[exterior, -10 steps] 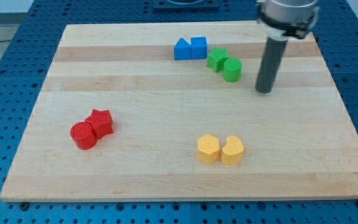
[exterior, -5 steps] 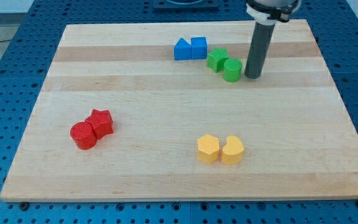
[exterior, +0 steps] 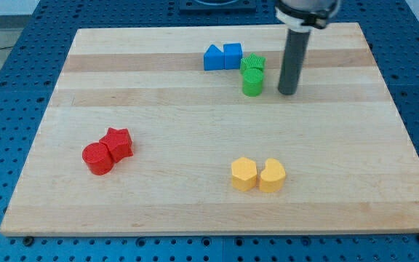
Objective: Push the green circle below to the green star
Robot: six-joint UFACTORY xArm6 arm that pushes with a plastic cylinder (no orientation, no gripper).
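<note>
The green circle (exterior: 252,82) stands on the wooden board (exterior: 195,204) directly below the green star (exterior: 253,64) and touches it, near the view's top centre. My tip (exterior: 287,92) rests on the board to the right of the green circle, with a small gap between them. The rod rises straight up from it to the arm at the view's top edge.
A blue triangle (exterior: 213,57) and a blue cube (exterior: 232,55) sit just left of the green star. A red circle (exterior: 97,158) and a red star (exterior: 117,143) sit at the left. Two yellow blocks (exterior: 244,174) (exterior: 272,175) sit at the bottom centre.
My tip moved left along the board and pushed the green circle left, from the star's lower right to directly below it. The green star shifted slightly.
</note>
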